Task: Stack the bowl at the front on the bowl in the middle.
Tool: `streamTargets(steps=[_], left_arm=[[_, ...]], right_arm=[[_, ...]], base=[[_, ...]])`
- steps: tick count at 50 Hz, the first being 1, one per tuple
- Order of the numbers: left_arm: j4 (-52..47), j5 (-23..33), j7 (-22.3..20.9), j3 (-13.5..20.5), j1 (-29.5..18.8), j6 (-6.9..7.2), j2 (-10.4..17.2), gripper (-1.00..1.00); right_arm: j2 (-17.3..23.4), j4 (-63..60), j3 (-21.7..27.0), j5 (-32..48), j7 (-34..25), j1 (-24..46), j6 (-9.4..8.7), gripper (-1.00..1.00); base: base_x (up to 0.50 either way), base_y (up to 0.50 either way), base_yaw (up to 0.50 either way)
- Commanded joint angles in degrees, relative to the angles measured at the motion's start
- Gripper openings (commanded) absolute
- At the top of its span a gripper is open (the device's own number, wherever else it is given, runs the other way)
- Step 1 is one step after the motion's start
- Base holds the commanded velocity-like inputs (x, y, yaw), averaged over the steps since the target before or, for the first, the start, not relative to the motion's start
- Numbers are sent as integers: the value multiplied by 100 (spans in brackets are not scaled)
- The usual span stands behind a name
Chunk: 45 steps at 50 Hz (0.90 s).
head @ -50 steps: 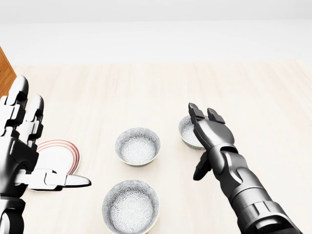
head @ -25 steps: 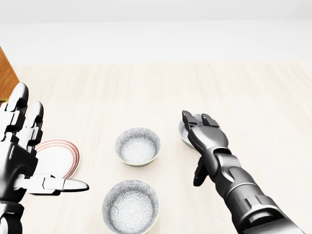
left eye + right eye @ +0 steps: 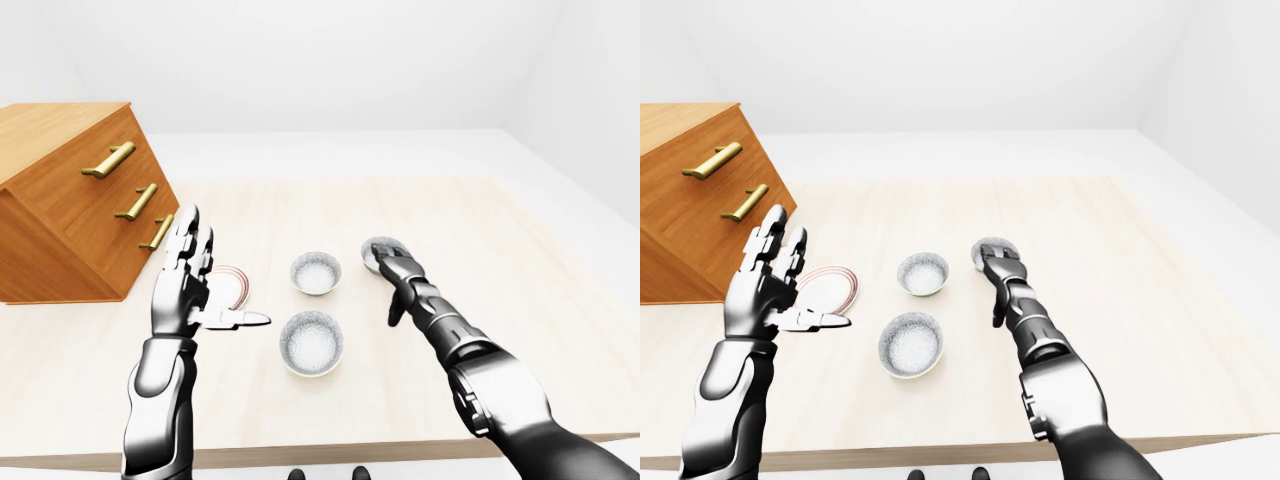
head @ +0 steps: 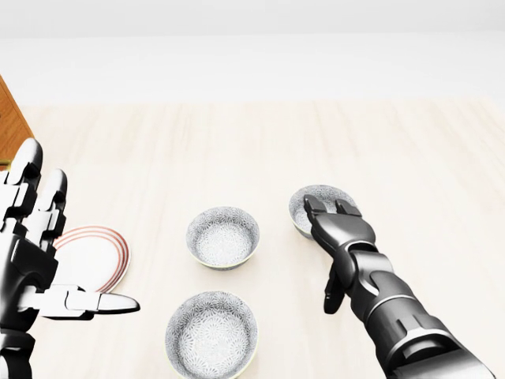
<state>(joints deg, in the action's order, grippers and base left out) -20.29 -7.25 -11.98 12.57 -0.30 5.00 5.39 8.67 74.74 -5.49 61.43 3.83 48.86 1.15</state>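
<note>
The right hand [image 4: 335, 225] reaches over the near rim of the rightmost bowl [image 4: 316, 199], fingers spread, gripping nothing. The left hand [image 4: 35, 260] hovers open above a red-rimmed plate [image 4: 99, 253]. On the bench [image 4: 394, 158], the front bowl [image 4: 211, 333] sits just below the middle bowl [image 4: 223, 237], apart.

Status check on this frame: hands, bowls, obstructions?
Left hand open, raised. Right hand open over far-right bowl. Front bowl and middle bowl untouched, unstacked. Nothing between them.
</note>
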Motion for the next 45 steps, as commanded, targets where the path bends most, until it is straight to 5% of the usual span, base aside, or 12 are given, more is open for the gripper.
streamTargets(steps=[1,2,3,4,9,18,39,45], left_arm=[[173,-41,-29,56,14,0,11,100],[190,-43,-29,57,18,0,13,100],[214,-49,-32,68,30,0,15,100],[224,-58,-34,76,33,0,18,100],[265,-100,-35,135,63,0,30,100],[424,-217,-69,262,129,0,39,100],[585,-212,13,207,18,0,85,100],[462,-224,26,220,4,0,97,100]], right_arm=[[46,123,19,91,-38,145,-303,83],[51,133,30,94,-29,162,-331,11],[60,155,40,113,61,203,-409,-85],[64,165,50,119,95,226,-433,-100],[48,234,78,181,427,351,-590,-100],[57,265,93,350,893,449,-598,-100],[164,-271,13,355,1069,614,73,-100],[202,-1929,-60,663,735,-14,297,-100]], base=[[0,0,0],[0,0,0],[0,0,0],[0,0,0],[0,0,0],[0,0,0],[0,0,0],[0,0,0]])
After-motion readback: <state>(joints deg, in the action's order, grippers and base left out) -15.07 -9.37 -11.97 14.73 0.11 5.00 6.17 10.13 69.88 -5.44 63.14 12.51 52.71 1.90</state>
